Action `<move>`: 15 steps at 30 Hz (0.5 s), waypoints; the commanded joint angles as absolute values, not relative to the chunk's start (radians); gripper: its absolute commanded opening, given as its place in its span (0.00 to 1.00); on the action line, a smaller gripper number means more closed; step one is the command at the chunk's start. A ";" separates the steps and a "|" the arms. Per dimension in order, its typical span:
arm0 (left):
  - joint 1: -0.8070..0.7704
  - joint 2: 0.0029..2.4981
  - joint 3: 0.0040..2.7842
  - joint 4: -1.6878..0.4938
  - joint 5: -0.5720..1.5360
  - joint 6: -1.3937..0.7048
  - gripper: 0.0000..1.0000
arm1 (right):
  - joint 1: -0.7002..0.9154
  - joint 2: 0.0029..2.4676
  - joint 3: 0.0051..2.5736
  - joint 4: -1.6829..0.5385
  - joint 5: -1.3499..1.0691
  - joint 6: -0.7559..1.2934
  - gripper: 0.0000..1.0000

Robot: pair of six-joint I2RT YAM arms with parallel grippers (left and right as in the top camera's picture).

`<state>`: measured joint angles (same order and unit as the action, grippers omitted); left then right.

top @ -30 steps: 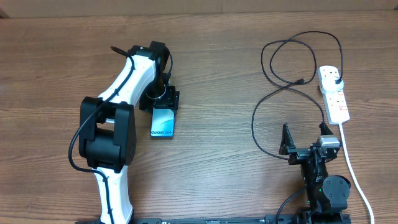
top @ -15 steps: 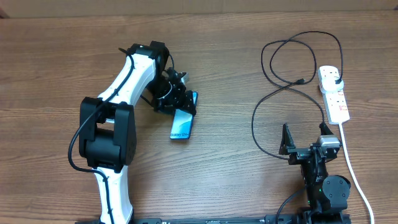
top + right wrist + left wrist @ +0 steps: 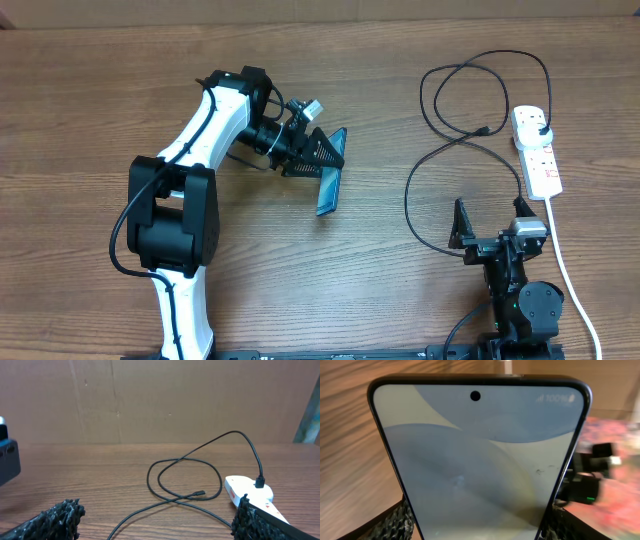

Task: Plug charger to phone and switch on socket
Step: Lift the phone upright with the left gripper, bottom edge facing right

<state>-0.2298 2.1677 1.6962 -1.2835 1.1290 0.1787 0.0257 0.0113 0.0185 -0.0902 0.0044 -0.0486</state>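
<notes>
A: Start at the near edge. What's the right end effector [image 3: 490, 232] doing?

B: It sits low on the right side of the surface [image 3: 380, 300], fingers [image 3: 60, 517] spread wide with nothing between them.

A: And around it?

B: The white cord [image 3: 565, 260] runs down its right side toward the near edge. The charger [image 3: 407, 195] lies in a big loop on its left. From the right wrist view the black cable crosses the wood just ahead of the spread fingers.

A: Where's the phone [image 3: 328, 185]?

B: Further out, near the middle. The left end effector [image 3: 322, 150] is pinching it by its long edges. From above it's turned so you see it almost edge-on, tilted. I can't tell whether its lower end touches the surface.

A: Is the screen on?

B: Yes. In the left wrist view the phone [image 3: 480, 460] fills the frame with pale blue-grey shapes, a camera dot at the top centre and a battery reading at the top right corner. The textured fingers [image 3: 395, 520] flank its lower sides.

A: Further back on the right?

B: The connector tip [image 3: 485, 130] lies loose on the wood, well apart from the phone. Just beyond it is the socket [image 3: 538, 150], a white strip with red marks, lying lengthwise. The charger's plug [image 3: 540, 124] is seated in its far end.

A: And behind that?

B: More cable loops toward the far edge, then a brown board wall [image 3: 150, 400].
</notes>
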 commanded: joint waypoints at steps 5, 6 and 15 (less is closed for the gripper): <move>-0.259 2.178 1.727 -1.304 1.424 0.201 0.52 | 0.020 0.003 0.008 -0.084 0.005 -0.051 1.00; -0.262 2.178 1.727 -1.312 1.439 0.201 0.52 | 0.020 0.003 0.008 -0.084 0.005 -0.051 1.00; -0.260 2.178 1.727 -1.338 1.581 0.157 0.47 | 0.020 0.003 0.008 -0.084 0.005 -0.051 1.00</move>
<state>-0.2615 2.1677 1.6962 -1.3357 1.4620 0.1787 0.0257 0.0109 0.0185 -0.0898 0.0040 -0.0486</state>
